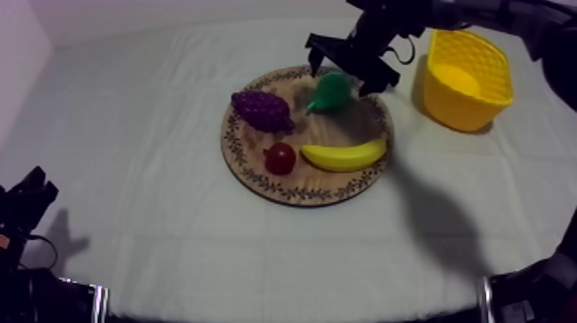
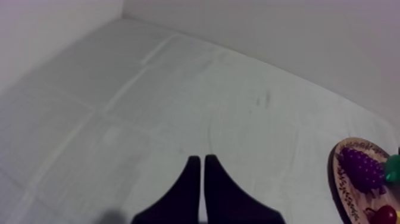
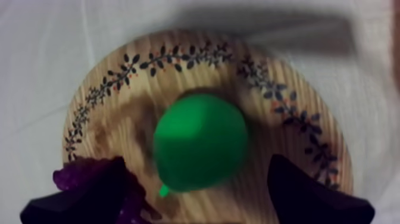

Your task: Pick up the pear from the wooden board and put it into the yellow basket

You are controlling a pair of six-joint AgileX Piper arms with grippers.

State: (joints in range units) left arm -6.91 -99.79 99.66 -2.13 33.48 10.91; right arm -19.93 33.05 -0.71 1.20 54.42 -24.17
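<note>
The green pear (image 1: 331,92) lies on the round wooden board (image 1: 258,167), at its far side near the rim. My right gripper (image 1: 346,67) hangs open just above it, one finger on each side. In the right wrist view the pear (image 3: 201,143) sits between the two spread fingers (image 3: 309,190), which do not touch it. The yellow basket (image 1: 466,79) stands at the far right, beside the board, with nothing visible inside. My left gripper (image 1: 26,202) rests at the near left of the table; its fingers (image 2: 199,159) lie together as a narrow wedge over bare cloth.
On the board a purple bunch of grapes (image 1: 262,110) lies left of the pear, close to the right gripper's left finger. A small red fruit (image 1: 280,158) and a banana (image 1: 343,155) lie on the near half.
</note>
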